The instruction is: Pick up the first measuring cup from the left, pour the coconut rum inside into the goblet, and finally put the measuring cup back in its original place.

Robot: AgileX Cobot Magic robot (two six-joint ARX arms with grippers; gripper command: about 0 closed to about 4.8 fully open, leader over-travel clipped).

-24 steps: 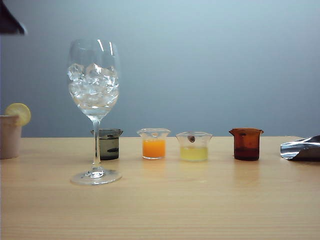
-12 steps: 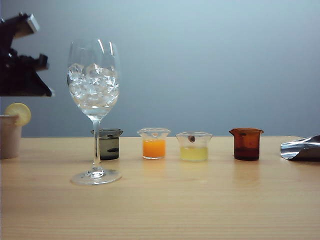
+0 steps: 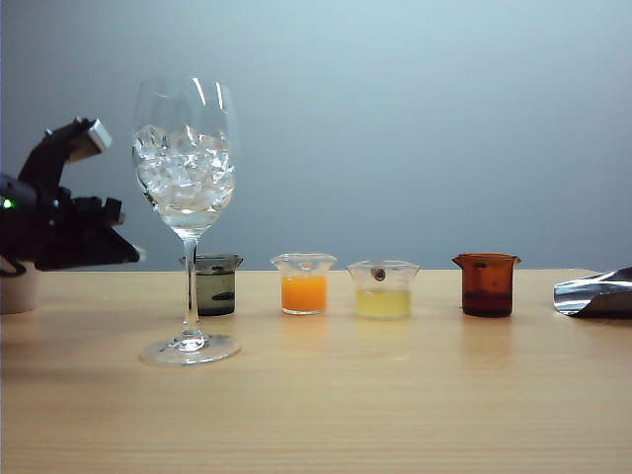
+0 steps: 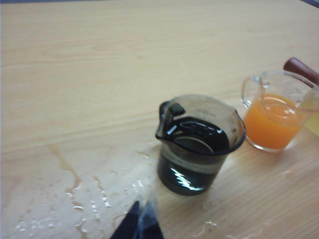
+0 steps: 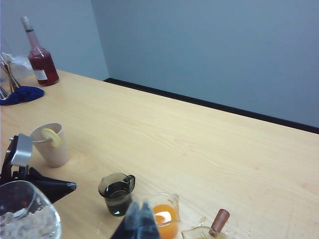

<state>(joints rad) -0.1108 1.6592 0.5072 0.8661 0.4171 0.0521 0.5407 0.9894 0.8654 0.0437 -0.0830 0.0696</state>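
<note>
Goblet (image 3: 186, 217) stood nearest, ice-filled and ready for pouring, while just behind its stem the grey measuring cup (image 4: 198, 144) sat upright, axis vertical, its rum (image 4: 199, 141) unpoured, as the left gripper (image 4: 138, 225), jaws pinched empty, hovered close and the right gripper (image 5: 139, 219) likewise looked closed, farther off.

Bench (image 3: 395, 415): light wood-grain top, smooth, satin sheen, wet glossy streaks near the measuring cup (image 4: 199, 144). Measuring cup: smoky grey translucent, glossy, looks plastic. Goblet (image 3: 186, 168): clear glossy glass, ice inside. Orange-liquid cup (image 3: 304, 283) and pale yellow cup (image 3: 383, 288): clear, shiny. Amber-brown cup (image 3: 486, 284): translucent, glossy. Far-right scoop (image 3: 594, 293): polished metal. Left hand (image 3: 123, 252): matt black plastic. Beige cup (image 5: 50, 145): matt.
</note>
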